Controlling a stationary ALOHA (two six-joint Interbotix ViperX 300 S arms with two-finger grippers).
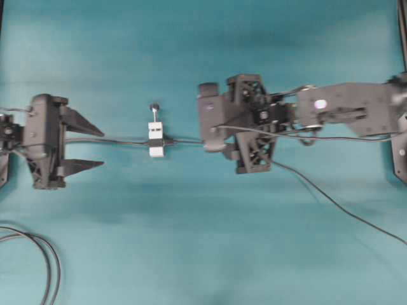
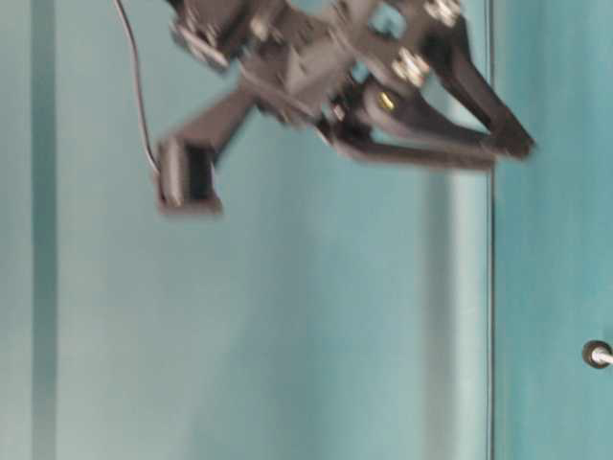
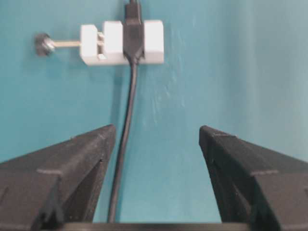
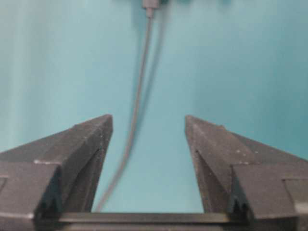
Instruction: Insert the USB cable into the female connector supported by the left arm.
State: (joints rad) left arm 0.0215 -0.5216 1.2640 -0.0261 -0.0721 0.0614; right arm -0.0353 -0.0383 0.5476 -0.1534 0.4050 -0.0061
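The white female connector point(image 1: 156, 138) lies on the teal table, its pin ending in a black knob point(image 1: 154, 108). Its fixed black cable point(image 1: 114, 141) runs left between the fingers of my left gripper point(image 1: 102, 149), which is open and holds nothing. In the left wrist view the connector point(image 3: 113, 43) lies well ahead of the open left gripper point(image 3: 156, 130). The USB cable point(image 1: 187, 140) meets the block's right side with its plug point(image 3: 132, 12) against it. My right gripper point(image 4: 148, 120) hangs open above that cable point(image 4: 137, 101), gripping nothing.
A thicker looped black cable point(image 1: 48, 260) lies at the bottom left. A thin black cable point(image 1: 337, 203) trails from under the right arm point(image 1: 254, 121) to the lower right. The right arm point(image 2: 316, 67) is raised above the table in the table-level view.
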